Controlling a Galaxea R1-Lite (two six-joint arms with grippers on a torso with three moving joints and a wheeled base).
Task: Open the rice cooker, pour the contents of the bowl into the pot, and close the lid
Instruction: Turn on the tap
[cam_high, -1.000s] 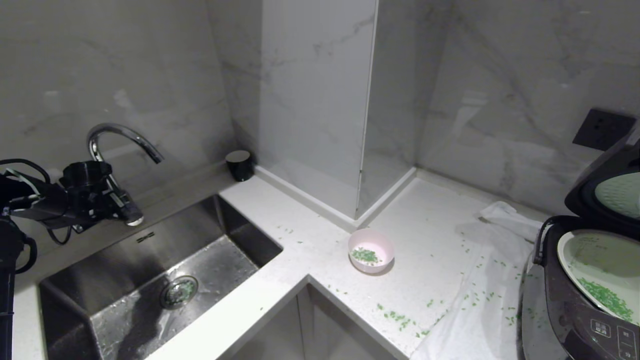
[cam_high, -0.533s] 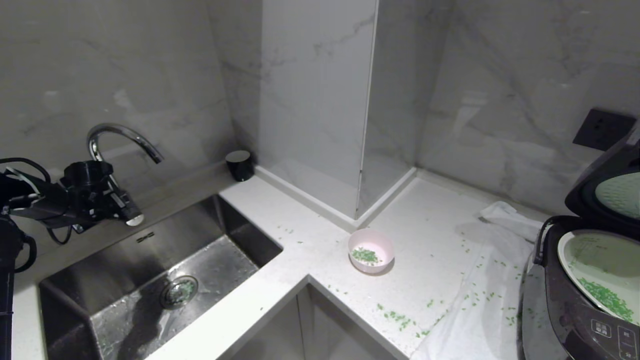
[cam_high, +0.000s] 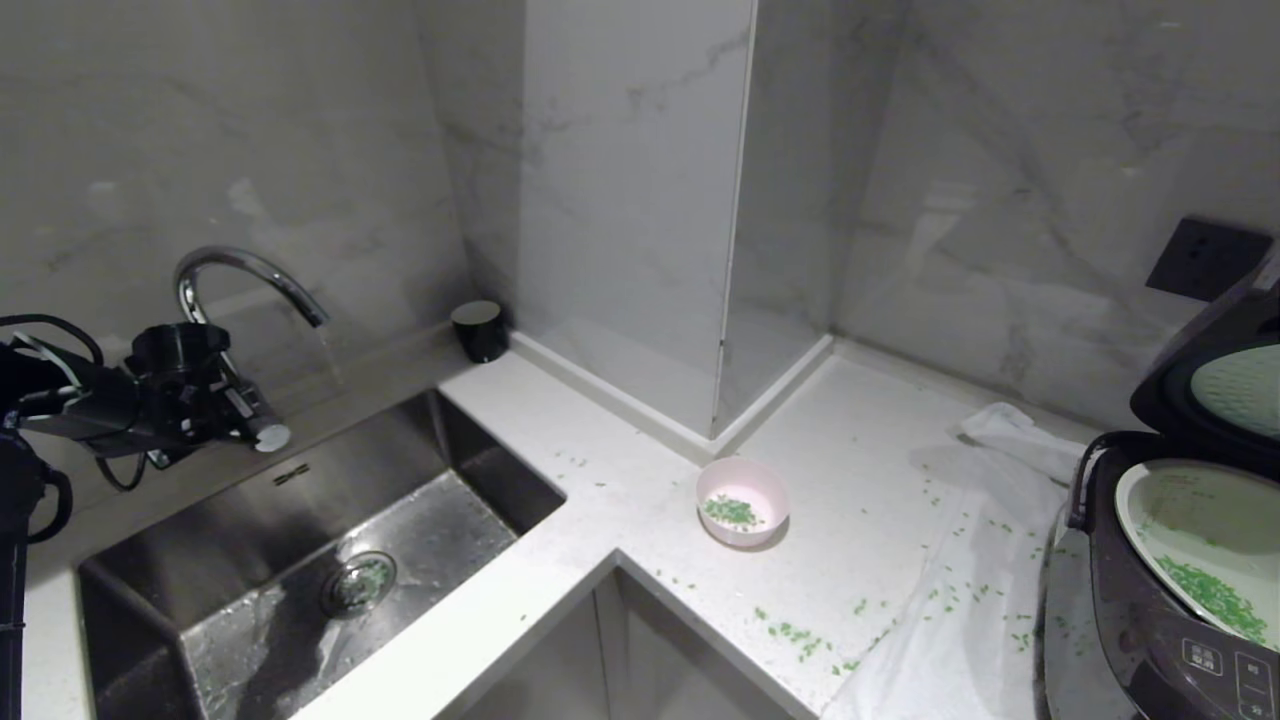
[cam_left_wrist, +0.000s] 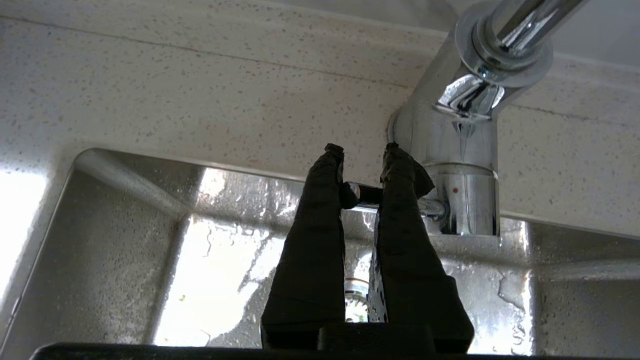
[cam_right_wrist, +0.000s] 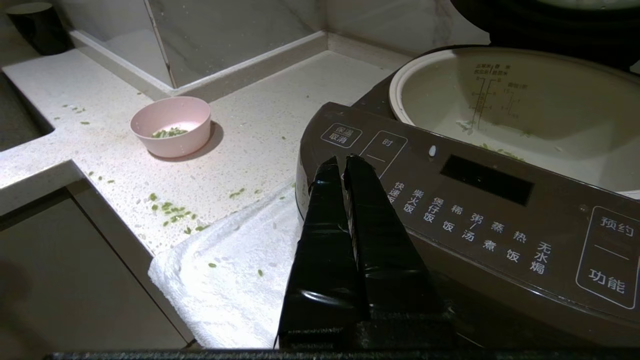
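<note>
At sink, left gripper (cam_left_wrist: 362, 152) grips tap lever (cam_left_wrist: 367, 194).

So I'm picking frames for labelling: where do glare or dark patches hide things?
Head view: the sink floor glints with wet reflections, and the rice cooker sits dim at the edge. Left wrist view: bright glare washes out the sink bottom; the faucet mirrors the light. Right wrist view: the cabinet front below the counter is dark.

Both arms, grippers closed

The left gripper (cam_left_wrist: 363, 150) is held forward with fingers nearly together; the right gripper (cam_right_wrist: 345, 162) is parked higher, fingers pressed together.
</note>
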